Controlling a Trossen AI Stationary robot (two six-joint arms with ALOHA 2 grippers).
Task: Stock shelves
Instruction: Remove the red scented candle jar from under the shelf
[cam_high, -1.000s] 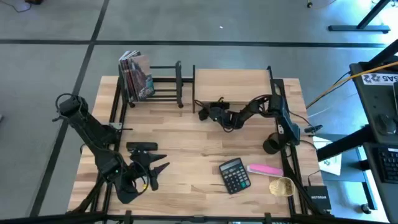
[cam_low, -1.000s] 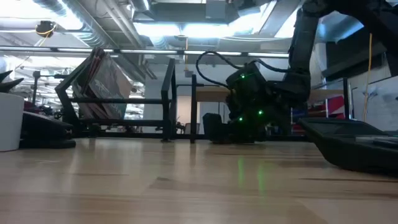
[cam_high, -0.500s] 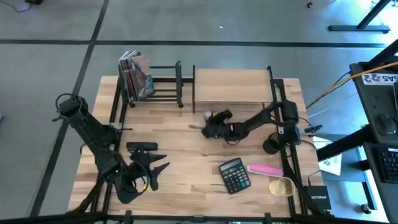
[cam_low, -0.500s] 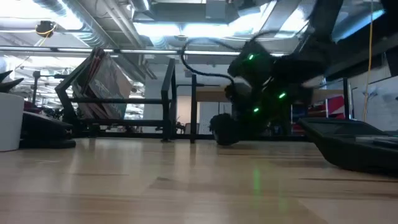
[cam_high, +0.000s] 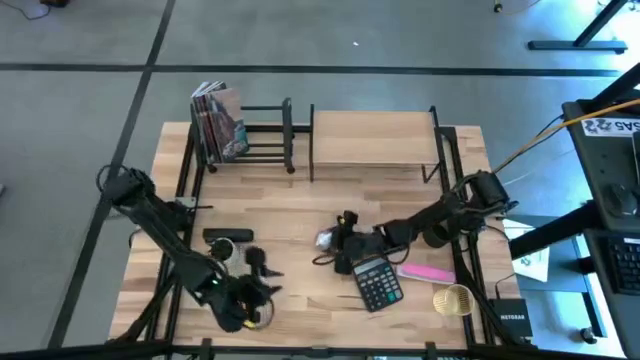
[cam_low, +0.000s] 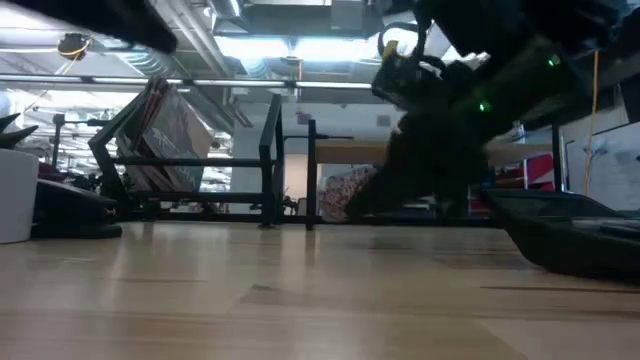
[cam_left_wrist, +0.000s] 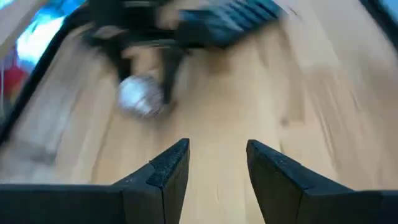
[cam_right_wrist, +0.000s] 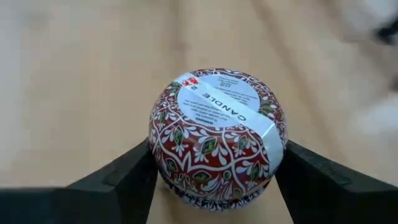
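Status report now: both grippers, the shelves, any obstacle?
Right gripper shut on candle tin, above table centre. Left gripper open, empty. Wood shelf bare on top. Calculator beside right gripper.

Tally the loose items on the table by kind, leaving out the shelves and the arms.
Candle tin, held in the right gripper: 1
Calculator: 1
Pink item: 1
Yellow mesh item: 1
Black bar-shaped item: 1
White item: 1
Total: at least 6

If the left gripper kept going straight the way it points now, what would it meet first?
Probably the tabletop; the left gripper, open, has only bare table before it, though depth is unclear.
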